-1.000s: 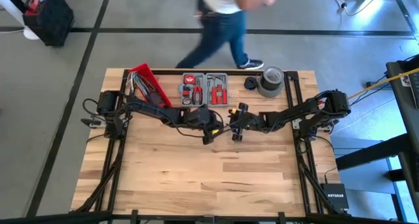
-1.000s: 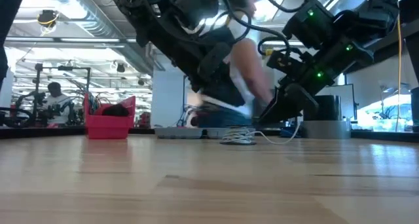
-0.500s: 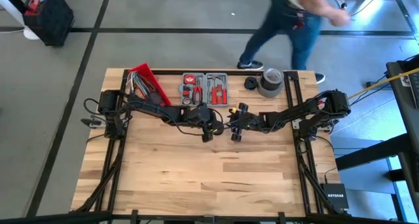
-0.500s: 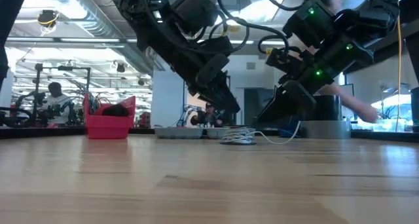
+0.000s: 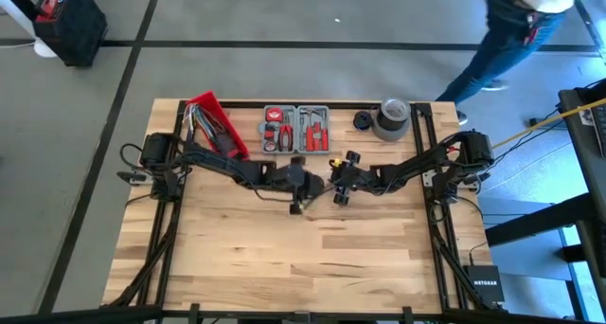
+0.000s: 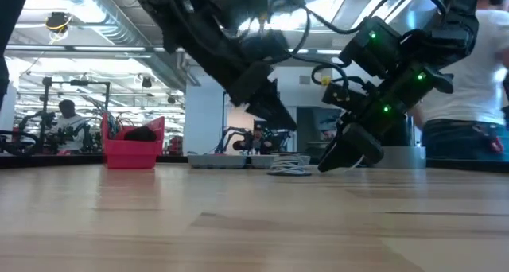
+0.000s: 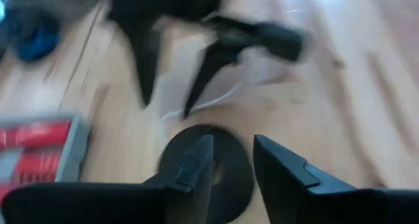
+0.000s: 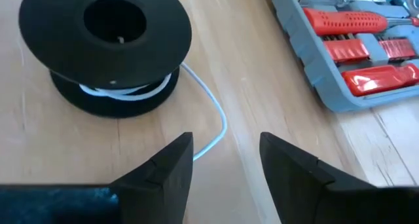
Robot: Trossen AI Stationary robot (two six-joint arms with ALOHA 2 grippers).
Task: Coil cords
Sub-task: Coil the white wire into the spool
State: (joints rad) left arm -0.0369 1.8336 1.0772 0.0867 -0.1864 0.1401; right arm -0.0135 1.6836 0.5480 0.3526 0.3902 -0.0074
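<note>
Winding is under way: the white cord [image 8: 208, 122] trails off the black spool [image 8: 105, 27] at centre worktop. Both tools, right tool [image 8: 226, 162] and left tool [image 7: 232, 162], hover spread, empty. Next, I judge, pinch the loose cord.

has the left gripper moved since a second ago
Yes. In the high view the left gripper has moved away from the grey tool tray, toward the near side of the table.

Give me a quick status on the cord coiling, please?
Right pincer open, empty, by the black spool. Left pincer open, over the spool. White cord partly wound, tail loose on the table. Nothing blocking.
</note>
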